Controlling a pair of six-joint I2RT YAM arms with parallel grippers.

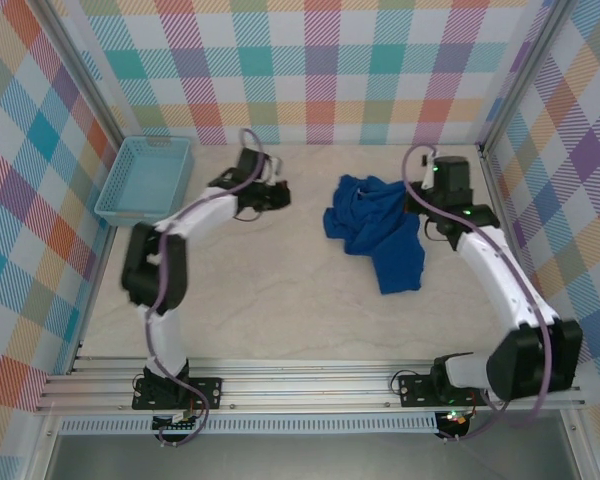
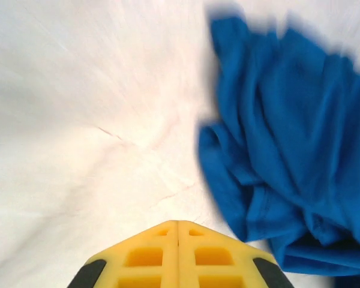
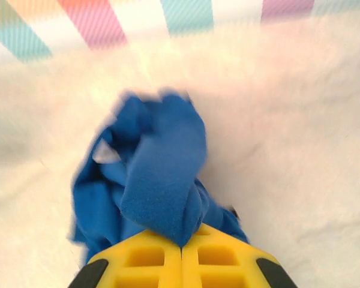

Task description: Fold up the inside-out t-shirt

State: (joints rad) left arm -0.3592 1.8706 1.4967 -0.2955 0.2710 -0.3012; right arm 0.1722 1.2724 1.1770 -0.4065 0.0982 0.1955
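Bare table (image 1: 280,320) nearside — t-shirt (image 1: 375,232), basket (image 1: 148,175) beyond

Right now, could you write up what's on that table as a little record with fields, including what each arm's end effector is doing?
table: pale, marbled surface
t-shirt: royal blue, crumpled in a heap right of the middle, not folded yet
basket: light blue mesh, far left corner, apart from the t-shirt
left end effector: shut on nothing, over bare table just left of the t-shirt
right end effector: shut on a bunched fold of the t-shirt
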